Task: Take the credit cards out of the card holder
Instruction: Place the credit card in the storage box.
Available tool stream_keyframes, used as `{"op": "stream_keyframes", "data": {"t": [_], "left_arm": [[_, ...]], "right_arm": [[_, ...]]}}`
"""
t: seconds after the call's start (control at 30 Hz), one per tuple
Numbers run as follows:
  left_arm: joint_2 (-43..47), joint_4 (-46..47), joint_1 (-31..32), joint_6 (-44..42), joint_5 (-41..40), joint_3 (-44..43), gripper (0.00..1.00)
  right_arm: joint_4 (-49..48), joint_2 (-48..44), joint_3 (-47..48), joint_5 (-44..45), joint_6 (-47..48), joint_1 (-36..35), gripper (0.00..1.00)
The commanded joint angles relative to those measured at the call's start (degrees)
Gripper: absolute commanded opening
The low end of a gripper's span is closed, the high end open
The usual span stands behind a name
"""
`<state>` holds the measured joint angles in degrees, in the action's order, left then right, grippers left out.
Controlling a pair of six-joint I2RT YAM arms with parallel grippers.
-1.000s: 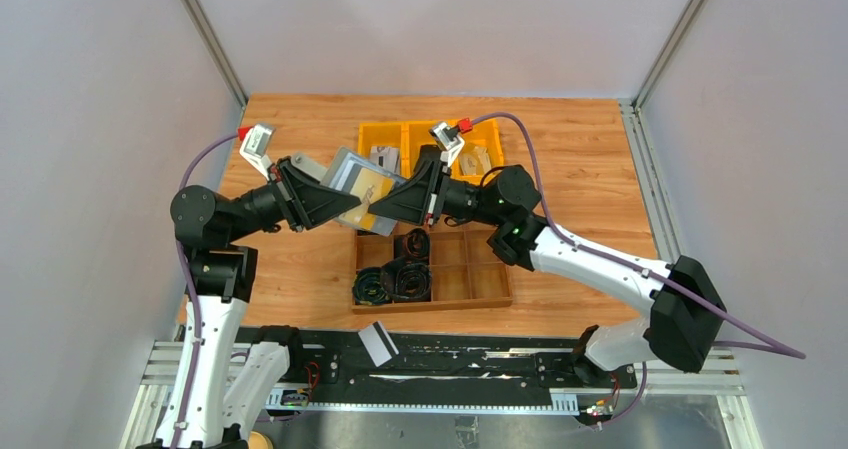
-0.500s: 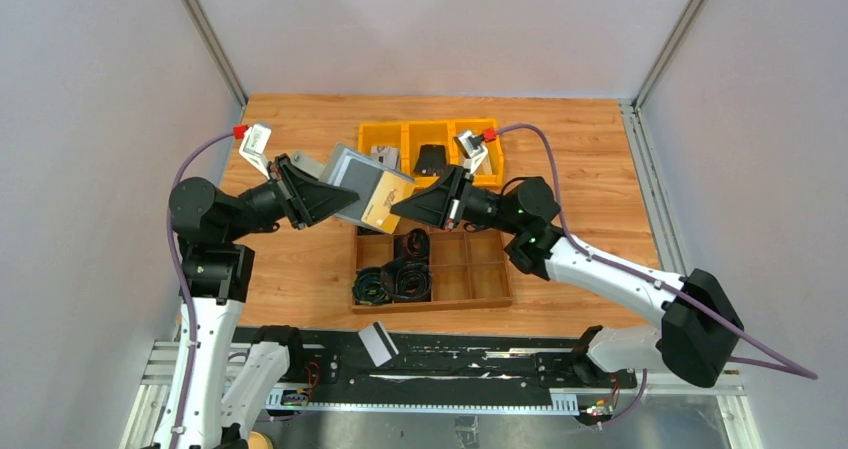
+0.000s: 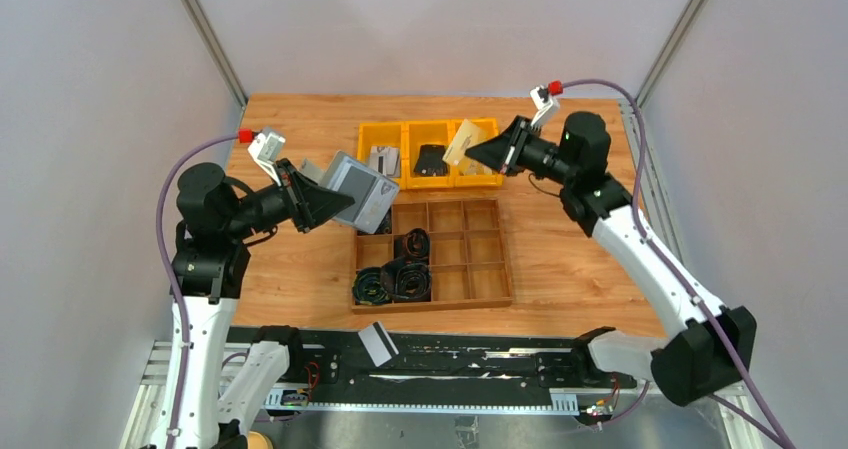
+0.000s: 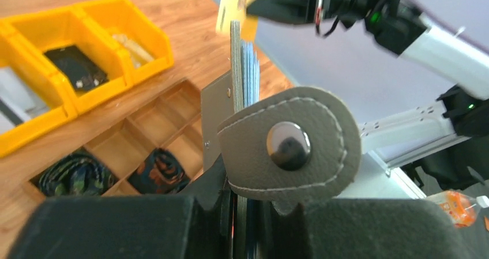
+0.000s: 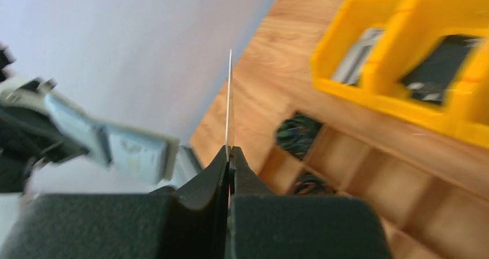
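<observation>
The wooden tabletop [image 3: 580,219] filled the top view, its near edge cut off by the black rail holding the arm bases. At centre lay a divided wooden tray [image 3: 480,281], with coiled black cables [image 3: 395,274] in the compartments at its 8 o'clock corner. A row of yellow bins [image 3: 430,124] sat at the tray's 12 o'clock; what they held was too small to name beyond a black item [image 3: 432,159] in the middle bin.

The grey card holder [image 3: 358,191] hung in the air at the tray's 10 o'clock, clamped in the left hand [image 3: 335,201], whose fingers hid its lower edge. In the left wrist view the snap flap blocked most of the holder, and the credit cards [image 4: 245,68] still inside showed only as thin stacked edges.

The right hand [image 3: 472,152] was up at the tray's 1 o'clock, well apart from the holder, pinched together on a single card [image 3: 458,145] with a yellowish face. Its own wrist view showed that card only edge-on, amid motion blur.

A striped card [image 3: 377,342] lay on the rail at 6 o'clock.
</observation>
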<state>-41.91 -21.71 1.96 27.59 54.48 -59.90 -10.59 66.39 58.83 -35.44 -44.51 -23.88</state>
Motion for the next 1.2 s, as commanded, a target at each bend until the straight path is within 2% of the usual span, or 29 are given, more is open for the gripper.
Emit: {"op": "stream_keyframes", "data": {"t": [0.0, 0.13, 0.27, 0.53, 0.73, 0.97, 1.03, 1.1, 1.17], "left_arm": [[-1.9, -9.3, -0.1, -10.6, -0.4, -1.8, 0.02], [-2.8, -12.8, 0.0, -14.4, 1.4, -2.4, 0.03], [-3.5, -16.3, 0.0, -17.8, 4.2, -2.8, 0.03], [-4.6, -18.1, -0.1, -21.5, 7.8, -2.6, 0.04], [-5.4, -18.5, -0.1, -22.4, 8.5, -1.9, 0.04], [-5.7, -18.9, -0.1, -21.7, 9.4, -2.2, 0.04], [-5.8, -18.9, -0.1, -21.3, 9.8, -2.0, 0.04], [-5.9, -19.1, -0.1, -21.3, 10.4, -1.8, 0.04], [-5.9, -19.3, -0.1, -21.3, 11.0, -1.7, 0.04]], "right_arm": [[23.5, 8.9, 11.6, 6.9, 17.9, 6.3, 0.0], [32.7, 21.3, 22.6, 15.7, 25.4, 8.1, 0.0], [37.0, 33.6, 32.9, 19.4, 29.4, 8.6, 0.0], [40.0, 54.2, 50.8, 17.9, 33.0, 8.6, 0.0], [43.7, 62.6, 58.8, 15.6, 34.4, 8.6, 0.0], [43.9, 64.4, 57.6, 16.2, 33.9, 8.6, 0.0], [43.9, 64.5, 57.7, 16.6, 33.3, 8.5, 0.06], [43.8, 64.0, 57.9, 17.0, 33.2, 8.2, 0.23], [43.9, 62.8, 57.7, 18.5, 33.4, 7.9, 0.32]]}}
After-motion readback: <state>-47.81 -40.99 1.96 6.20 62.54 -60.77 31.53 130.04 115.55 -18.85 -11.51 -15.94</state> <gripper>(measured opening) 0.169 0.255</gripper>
